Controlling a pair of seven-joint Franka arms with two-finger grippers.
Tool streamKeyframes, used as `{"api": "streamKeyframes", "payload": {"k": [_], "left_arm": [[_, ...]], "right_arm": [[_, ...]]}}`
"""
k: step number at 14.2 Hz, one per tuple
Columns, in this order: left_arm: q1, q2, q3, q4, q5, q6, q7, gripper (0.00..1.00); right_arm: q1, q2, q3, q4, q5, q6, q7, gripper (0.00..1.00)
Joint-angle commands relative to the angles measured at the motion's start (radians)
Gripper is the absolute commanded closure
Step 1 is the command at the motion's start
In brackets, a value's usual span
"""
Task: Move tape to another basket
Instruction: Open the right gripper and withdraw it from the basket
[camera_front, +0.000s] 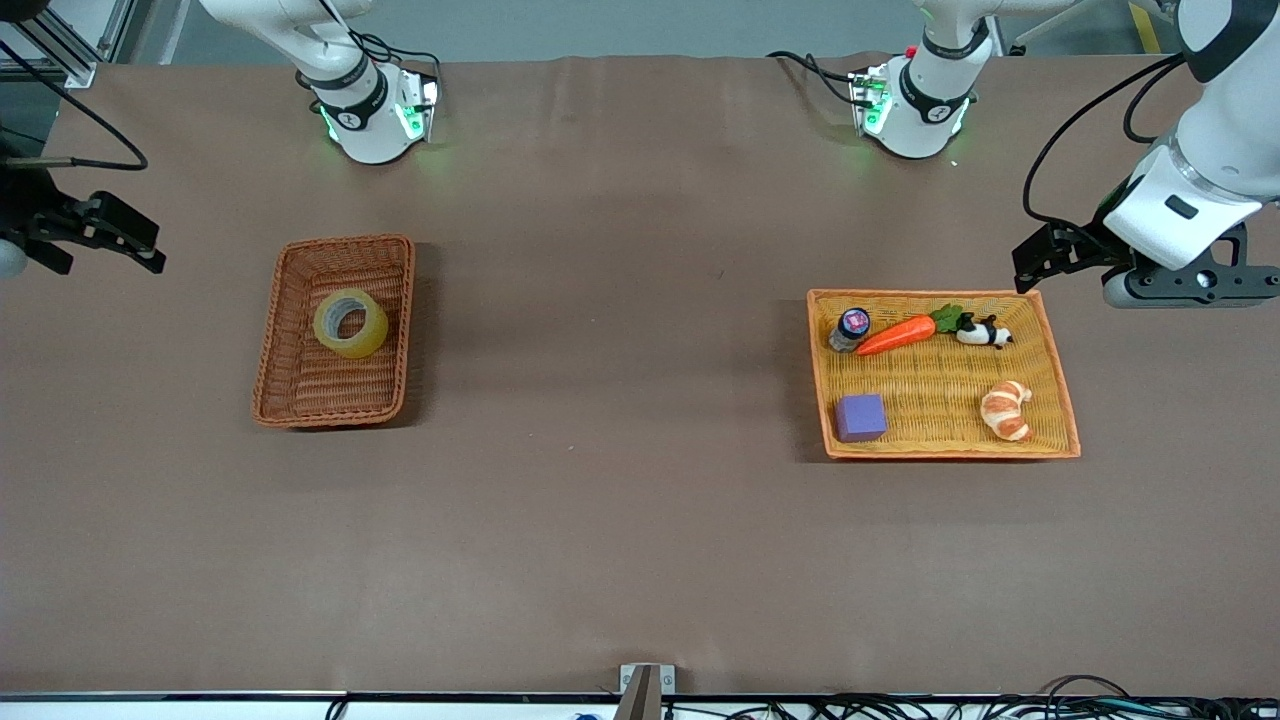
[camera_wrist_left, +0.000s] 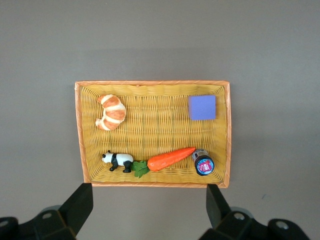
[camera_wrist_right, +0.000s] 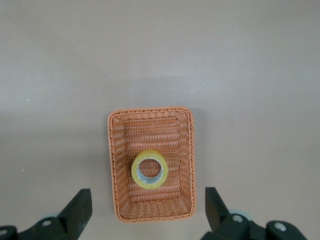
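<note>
The tape (camera_front: 351, 322), a translucent yellowish ring, lies in the reddish-brown wicker basket (camera_front: 290, 400) toward the right arm's end of the table. It also shows in the right wrist view (camera_wrist_right: 149, 169), inside the same basket (camera_wrist_right: 152, 210). My right gripper (camera_front: 110, 240) is open and empty, high over bare table beside that basket, and it shows open in its own view (camera_wrist_right: 147, 200). My left gripper (camera_front: 1045, 258) is open and empty over the table by the yellow-orange basket's edge, and shows open in its own view (camera_wrist_left: 149, 197).
The wider yellow-orange basket (camera_front: 1060, 400) at the left arm's end holds a purple cube (camera_front: 861, 417), a croissant (camera_front: 1006, 409), a carrot (camera_front: 897, 334), a toy panda (camera_front: 983, 332) and a small dark bottle (camera_front: 851, 328). Both arm bases stand along the table's back edge.
</note>
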Motion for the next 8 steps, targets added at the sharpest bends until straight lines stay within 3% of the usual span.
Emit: {"api": "streamKeyframes", "payload": {"k": [1, 8], "left_arm": [[0.001, 0.003, 0.0, 0.012, 0.014, -0.014, 0.018, 0.0], [0.007, 0.013, 0.0, 0.034, -0.02, -0.011, 0.015, 0.0]], "right_arm": [[-0.008, -0.012, -0.004, -0.018, 0.011, 0.015, -0.063, 0.0], [-0.009, -0.011, -0.004, -0.018, 0.013, 0.018, -0.063, 0.0]]}}
